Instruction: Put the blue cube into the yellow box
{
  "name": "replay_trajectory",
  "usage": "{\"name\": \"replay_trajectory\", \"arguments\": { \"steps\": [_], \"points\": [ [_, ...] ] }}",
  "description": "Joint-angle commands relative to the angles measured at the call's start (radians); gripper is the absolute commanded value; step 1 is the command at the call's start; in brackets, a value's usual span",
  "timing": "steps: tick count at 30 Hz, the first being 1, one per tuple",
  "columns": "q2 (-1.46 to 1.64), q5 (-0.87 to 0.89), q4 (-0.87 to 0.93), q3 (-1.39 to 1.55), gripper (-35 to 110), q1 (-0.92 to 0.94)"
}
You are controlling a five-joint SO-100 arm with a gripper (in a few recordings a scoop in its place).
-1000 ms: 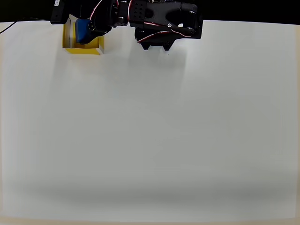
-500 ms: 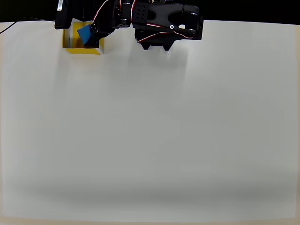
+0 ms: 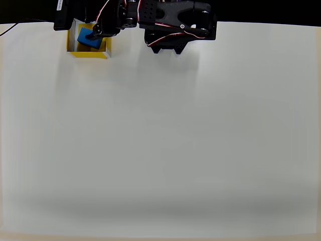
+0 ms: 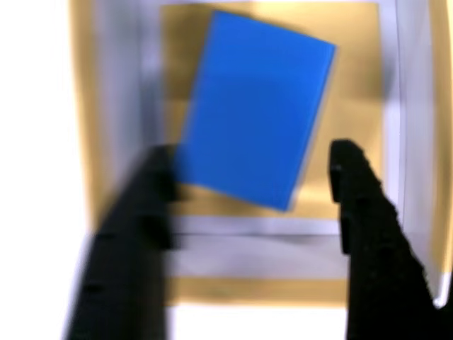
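Blue cube [image 4: 255, 110] lies inside the yellow box [image 4: 354, 42], resting on the yellow floor and turned askew to the box walls. In the wrist view its top face shows as a tilted rectangle, with bare floor visible along its right side and below its lower edge. In the overhead view the blue cube [image 3: 89, 39] sits within the yellow box [image 3: 104, 51] at the upper left of the white surface [image 3: 160, 140], near the far edge.

Tool [image 4: 251, 177] is closing above the box, holding nothing. The two black fingers [image 4: 361, 212] stand apart, one to each side of the cube's lower end. The left finger is blurred and overlaps the cube's lower left corner in the picture; whether it touches cannot be told. The right finger stands clear of the cube, with yellow floor visible between them.

In the overhead view the tool [image 3: 95, 31] hangs over the box, one dark fingertip crossing the cube's upper right part. The black arm [image 3: 175, 25] extends from there to the right along the far edge of the surface.
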Motion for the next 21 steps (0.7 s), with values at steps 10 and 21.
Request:
{"name": "replay_trajectory", "arguments": {
  "steps": [10,21],
  "points": [
    [0.012,0.16,0.014,-0.325,0,-0.611],
    [0.132,0.15,-0.06,-0.232,0,-1.224]
  ]
}}
